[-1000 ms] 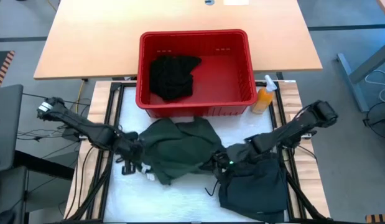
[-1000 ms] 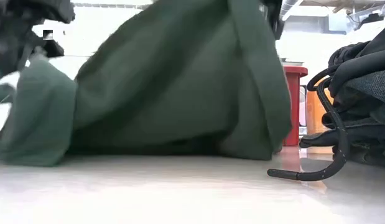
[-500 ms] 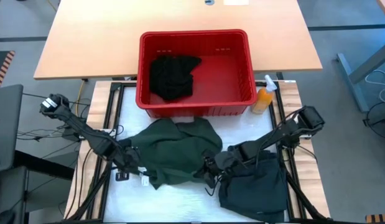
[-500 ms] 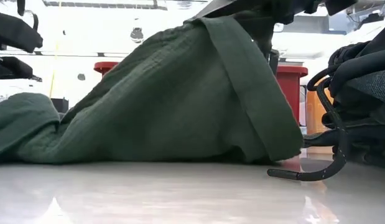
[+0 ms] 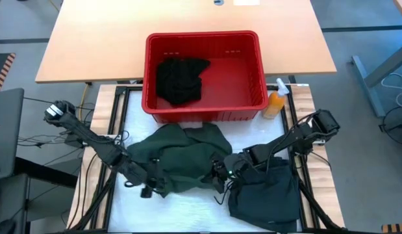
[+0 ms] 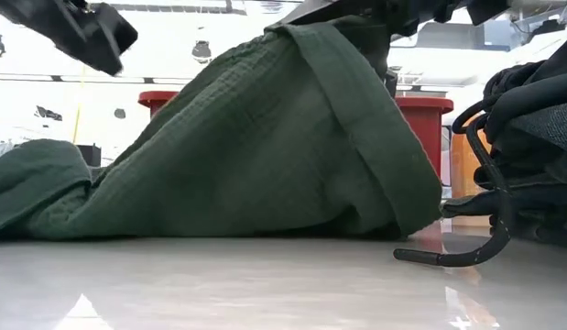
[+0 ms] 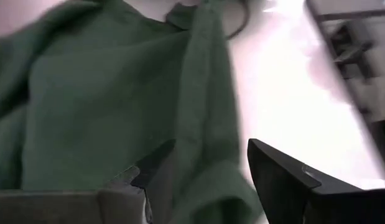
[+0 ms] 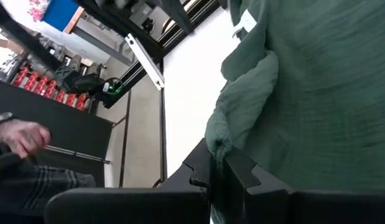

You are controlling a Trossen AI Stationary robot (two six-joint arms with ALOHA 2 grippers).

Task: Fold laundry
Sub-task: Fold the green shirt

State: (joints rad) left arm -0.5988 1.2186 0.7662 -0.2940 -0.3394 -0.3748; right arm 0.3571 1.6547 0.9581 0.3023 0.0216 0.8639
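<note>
The green shirt point(image 5: 181, 159) lies bunched in the middle of the white table. Its right part is raised like a tent point(image 6: 292, 137) and its left part point(image 6: 36, 188) rests on the table. My right gripper point(image 5: 220, 173) is shut on the shirt's right side. My left gripper point(image 5: 146, 187) stands open at the shirt's near left edge, with a green fold point(image 7: 208, 180) between its fingers. A dark teal garment point(image 5: 262, 195) lies heaped at the near right, under my right arm. A black garment point(image 5: 181, 79) lies in the red basket point(image 5: 252, 65). My right gripper pinches a bunched edge of the green shirt point(image 8: 221, 142) between its two fingers point(image 8: 241, 172), coming from the table's right and slanting down. The held part is lifted; the cloth slopes from it down to the table. My left gripper: I cannot tell whether its open fingers touch the fold.
The red basket stands at the table's far side, with an orange spray bottle point(image 5: 275, 103) beside its right corner. A black looped cord point(image 6: 475, 220) from the dark garment lies on the table at the right. A person's hand point(image 8: 18, 137) shows beyond the table.
My left gripper has opened and let go of the shirt's left part, then moved toward the table's near edge. That part has dropped and now lies on the table. My right gripper, still shut on the shirt, has shifted a little leftward, keeping the right part raised.
</note>
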